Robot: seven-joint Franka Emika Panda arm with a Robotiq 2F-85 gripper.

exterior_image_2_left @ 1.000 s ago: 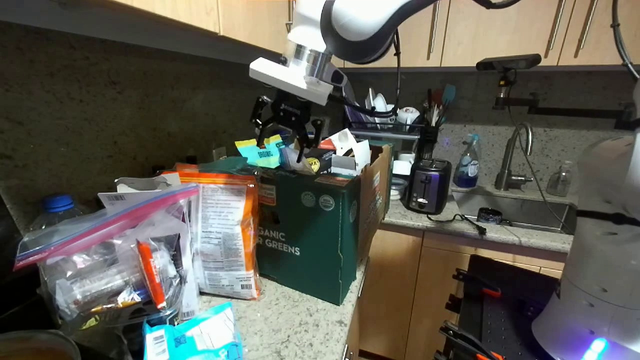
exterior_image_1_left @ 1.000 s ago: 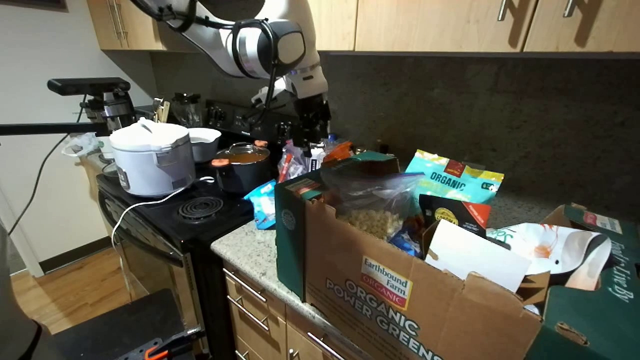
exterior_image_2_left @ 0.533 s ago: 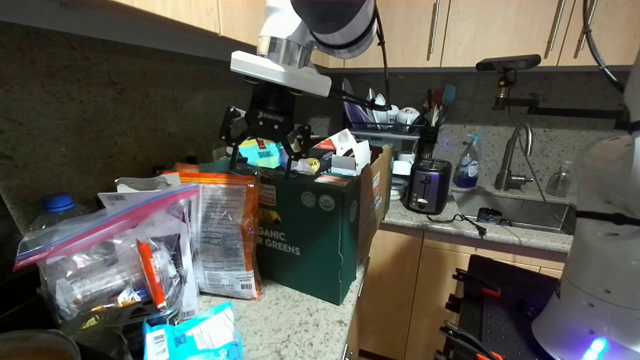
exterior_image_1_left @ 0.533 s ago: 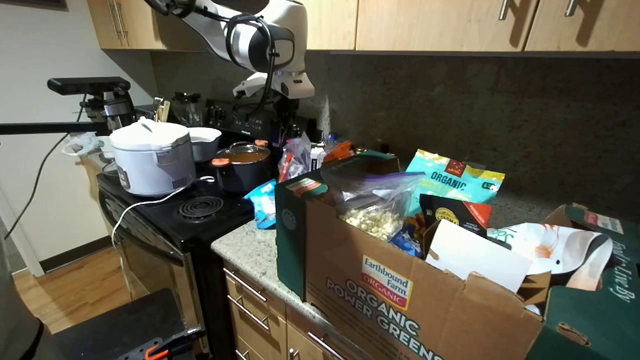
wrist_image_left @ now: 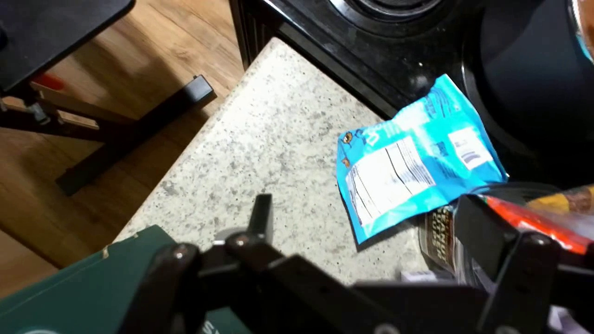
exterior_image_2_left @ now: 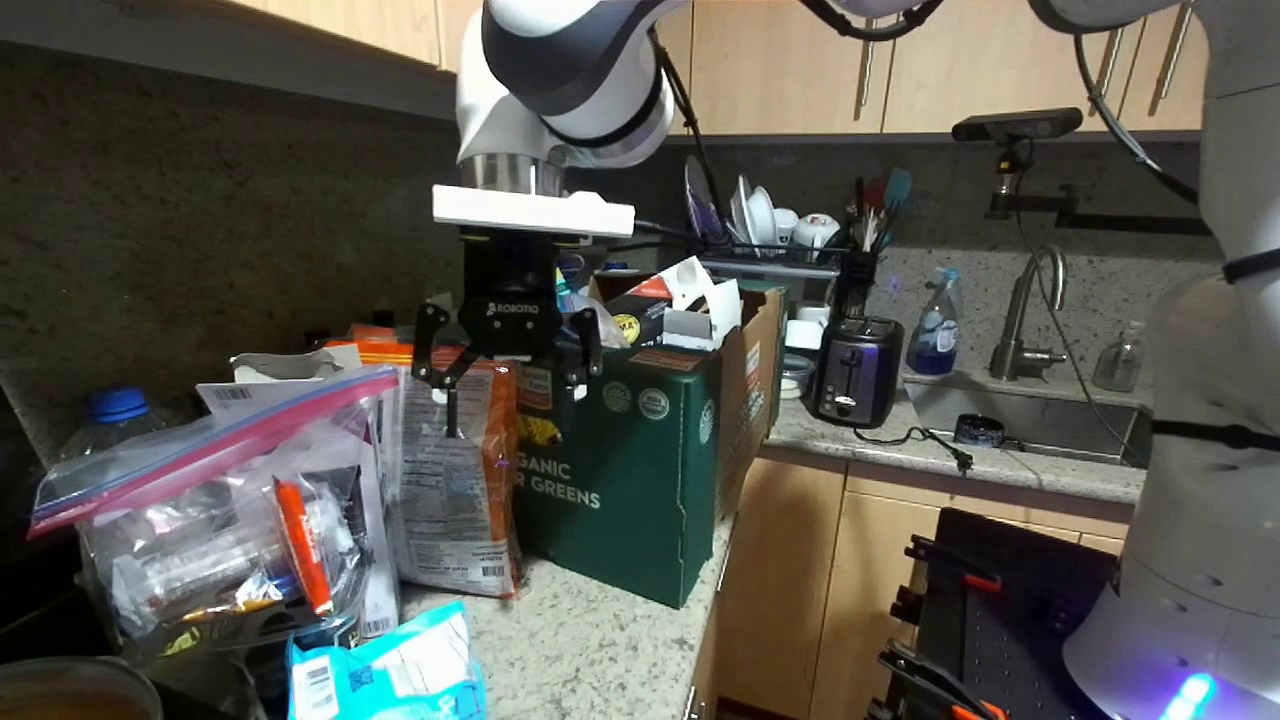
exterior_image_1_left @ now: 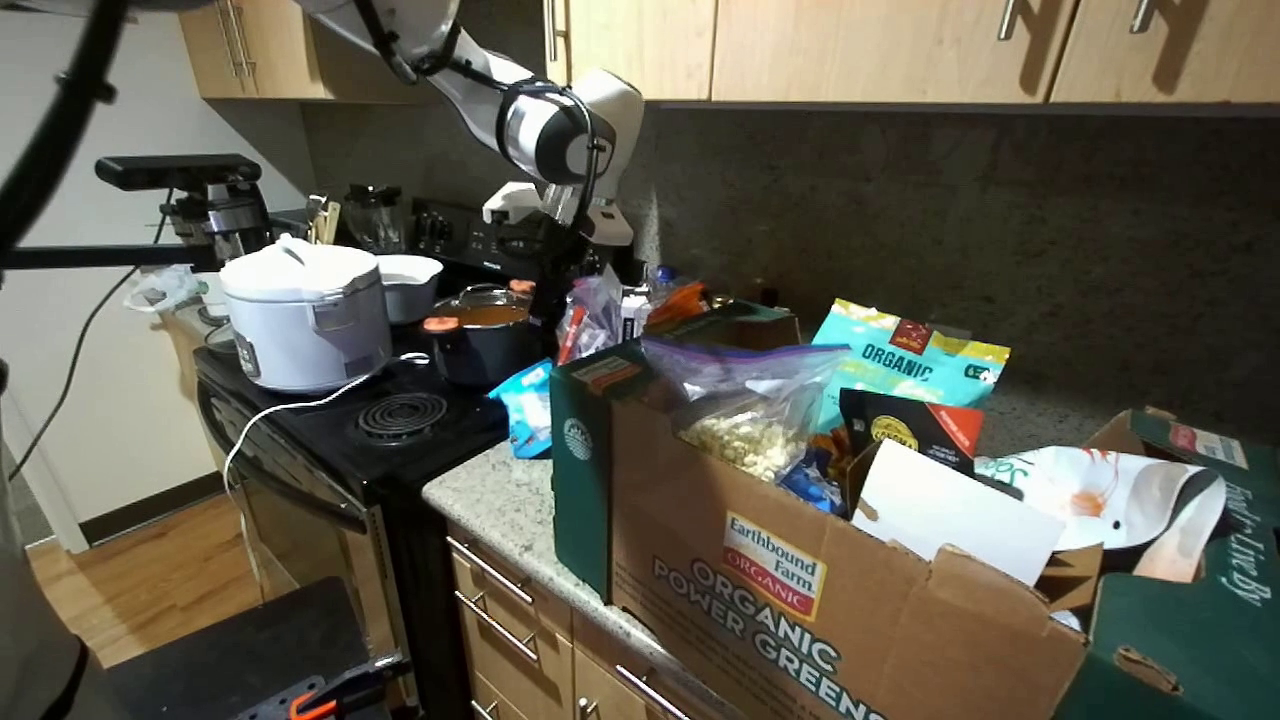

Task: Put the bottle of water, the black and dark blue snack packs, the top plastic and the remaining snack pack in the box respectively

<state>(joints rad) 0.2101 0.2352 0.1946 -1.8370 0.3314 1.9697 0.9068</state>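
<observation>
Worktop (wrist_image_left: 278, 139), pale and speckled, is edged at one o'clock in the wrist view by a black stove (wrist_image_left: 408, 51); wood flooring (wrist_image_left: 176, 51) is shown at ten. A bright blue snack pack (wrist_image_left: 413, 162) is laid at three, overlapping the stove's edge. In an exterior view the box (exterior_image_2_left: 620, 500) is stood at six, a black pack (exterior_image_1_left: 905, 425) and a dark blue pack (exterior_image_1_left: 812, 487) inside. Just beside it an orange-edged pack (exterior_image_2_left: 445, 520) is set upright; a blue-capped bottle (exterior_image_2_left: 116, 410) at nine is partly hidden behind a pink-zipped bag (exterior_image_2_left: 240, 500). The pincer (exterior_image_2_left: 510, 412) is shown overlapping the orange-edged pack, jaws spread wide; contact cannot be judged. Toaster (exterior_image_2_left: 858, 370) and sink (exterior_image_2_left: 1065, 428) are seen at three, wooden cabinets (exterior_image_2_left: 780, 70) at one.
</observation>
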